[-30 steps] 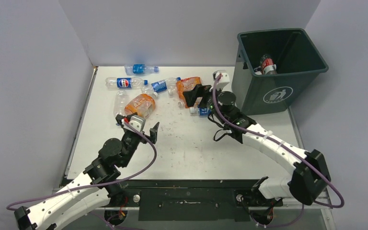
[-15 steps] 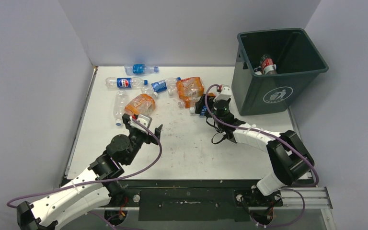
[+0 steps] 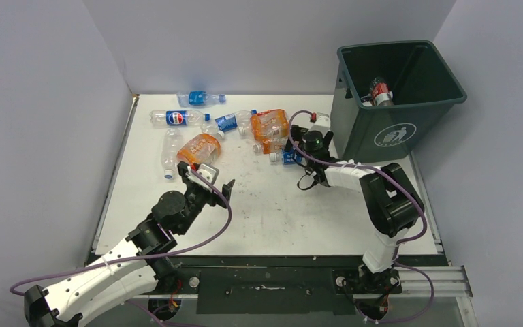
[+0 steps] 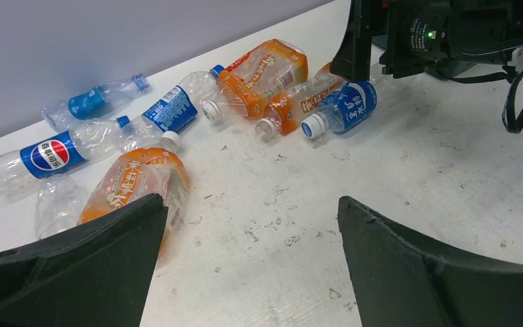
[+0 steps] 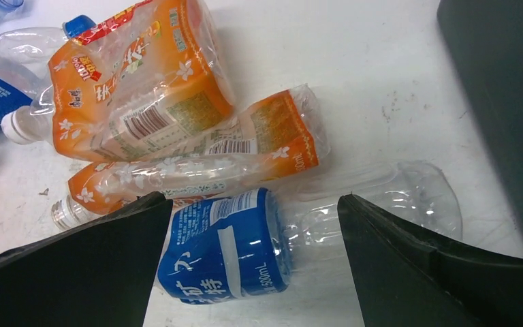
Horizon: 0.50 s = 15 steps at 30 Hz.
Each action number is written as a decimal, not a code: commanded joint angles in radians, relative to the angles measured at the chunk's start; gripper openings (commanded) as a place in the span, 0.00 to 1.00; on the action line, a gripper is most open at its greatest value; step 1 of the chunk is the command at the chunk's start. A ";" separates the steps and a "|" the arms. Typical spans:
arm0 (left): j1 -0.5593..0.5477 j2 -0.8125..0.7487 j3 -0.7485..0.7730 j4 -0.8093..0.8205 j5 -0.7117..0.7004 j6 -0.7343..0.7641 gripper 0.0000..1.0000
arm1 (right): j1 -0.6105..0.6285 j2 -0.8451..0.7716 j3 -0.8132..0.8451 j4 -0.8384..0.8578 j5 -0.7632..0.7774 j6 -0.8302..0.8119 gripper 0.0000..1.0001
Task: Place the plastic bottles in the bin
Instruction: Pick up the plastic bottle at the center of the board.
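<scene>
Top external, read from the left: shows the left gripper (image 3: 212,181) spread wide and empty, hovering well up just short of the nearer orange bottle (image 3: 199,148), likely parked facing that pile for a later pick. Finds a crushed clear bottle (image 3: 169,151) just beside it, then a Pepsi bottle (image 3: 174,118) and a small blue bottle (image 3: 201,98) farther back, all lying flat on the table (image 3: 265,218) and untouched.

Passes to the middle cluster through the right wrist view: a squashed orange bottle (image 5: 136,88), a slim orange-labelled bottle (image 5: 197,163) against it, and nearest the lens a blue-wrapped bottle (image 5: 221,252). Catches the right gripper (image 5: 253,204) with jaws apart over that last bottle, gripping nothing yet. Looks set that way so that closing would pinch along the soft body. Seems a sensible choice too, as the bottle closest to the bin (image 3: 361,129). Places the bin just right of that gripper, with a red-labelled bottle (image 3: 380,92) already inside.

Differs from a second ago mainly on the right. Had that arm stretched out with its gripper covering the squashed orange bottle, now fully uncovered. Folds the elbow in tight instead and brings the jaws over the blue-wrapped bottle. Nudges the left gripper only slightly toward the centre. Leaves every bottle and the bin where they lay.
</scene>
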 commanded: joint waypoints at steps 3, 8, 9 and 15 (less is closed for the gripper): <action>-0.007 0.003 0.036 0.035 0.041 -0.003 0.96 | 0.040 0.003 -0.022 0.037 -0.044 0.082 0.98; -0.008 0.005 0.038 0.033 0.049 -0.003 0.96 | 0.108 -0.007 -0.060 0.031 -0.043 0.181 0.98; -0.007 0.005 0.038 0.032 0.051 -0.002 0.96 | 0.117 -0.010 -0.065 0.031 -0.047 0.198 0.98; -0.014 0.001 0.039 0.027 0.052 0.000 0.96 | 0.147 -0.093 -0.097 0.032 -0.046 0.193 0.97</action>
